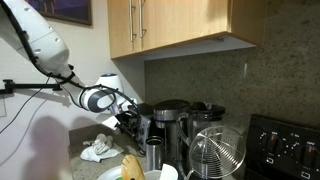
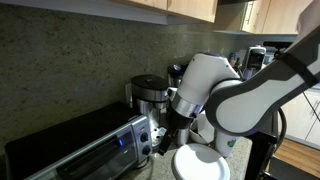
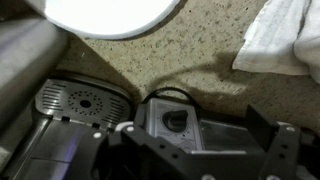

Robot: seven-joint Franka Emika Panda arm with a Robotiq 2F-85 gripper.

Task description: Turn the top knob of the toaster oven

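Toaster oven (image 2: 75, 155) and the fingers (image 3: 272, 150) at its control end. In the wrist view the two dark fingers are spread wide. Between them lies a silver panel with a dark round part (image 3: 176, 120); whether this is the top knob, and whether either finger touches it, cannot be told. In an exterior view the fingers hang just in front of the toaster oven's control panel (image 2: 135, 140), on the side away from its dark glass door. The white arm (image 2: 215, 90) rises from that same end. The toaster oven stands on the speckled desk (image 3: 150, 65), its back against the stone wall. A black-and-silver coffee maker (image 2: 150, 95) stands just beside the toaster oven's control end, nearer the wall. A white plate (image 2: 200, 165) lies on the desk near that end, in front of the arm. A white cloth (image 3: 285, 40) lies on the desk beyond the plate. A black stove (image 1: 285, 145) with dials stands well apart from the toaster oven, past the coffee maker.
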